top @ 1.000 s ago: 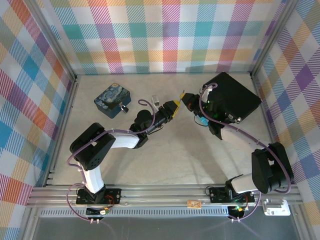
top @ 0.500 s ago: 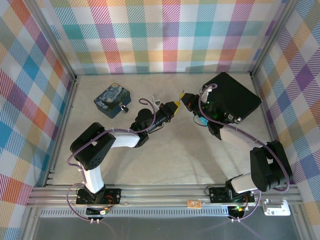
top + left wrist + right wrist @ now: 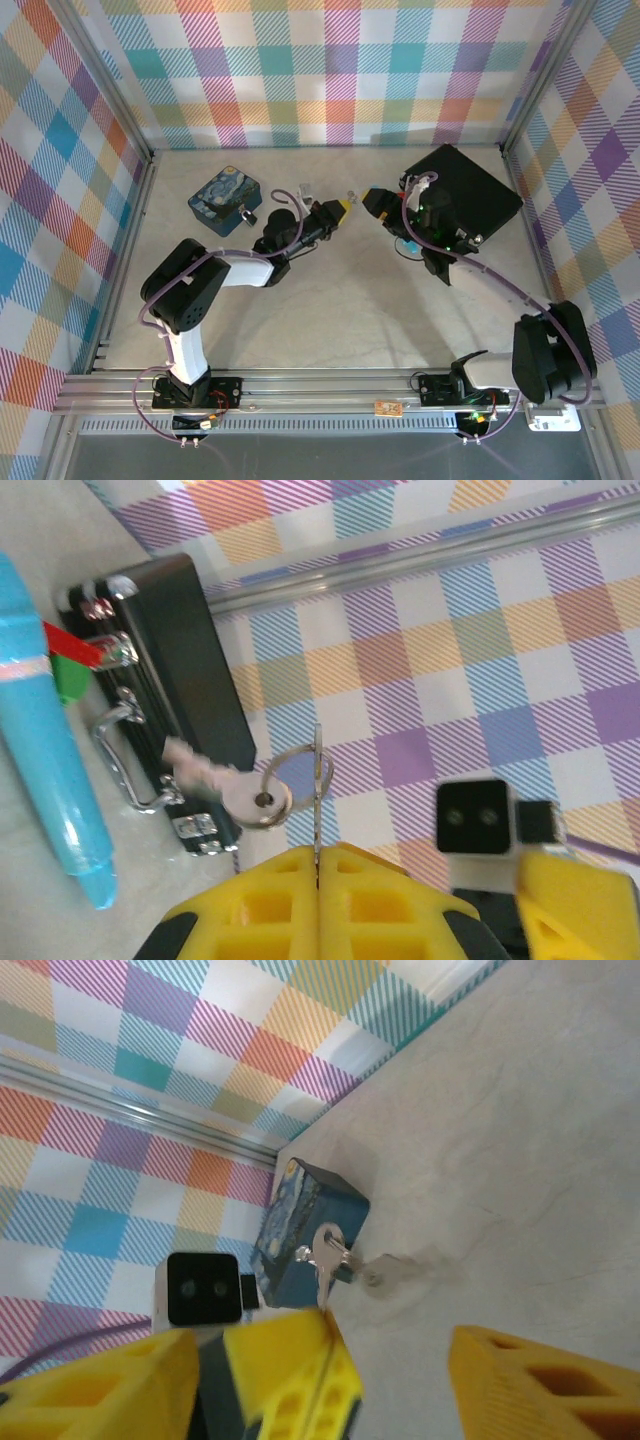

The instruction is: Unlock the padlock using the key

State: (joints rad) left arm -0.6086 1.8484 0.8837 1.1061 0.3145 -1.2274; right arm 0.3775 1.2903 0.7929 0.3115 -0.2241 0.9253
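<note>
Left gripper [image 3: 318,858] is seen with its yellow fingers [image 3: 270,900] pressed flat together, and a thin key is clamped edge-on between their tips. From the ring through its head a second key [image 3: 225,785] is hung just beyond the fingertips, pale and flat, its blade pointed away to the left in the left wrist view (the blade is slightly blurred). Nothing else is touched by these fingers.

Right gripper [image 3: 372,200] is set directly opposite, just beyond the left fingertips, with a small gap shown between the two in the top view. Its fingers [image 3: 545,1380] are spread well apart and nothing is held between them. In the right wrist view the closed left tips and the held key are seen in line with that open gap.

The padlock [image 3: 245,213] is found well apart from the key, back past the left gripper's wrist and to its left, against the edge of a blue painted tin [image 3: 222,198]. A black case [image 3: 470,195] lies behind the right gripper, and a turquoise cylinder [image 3: 50,750] lies beside that case.
</note>
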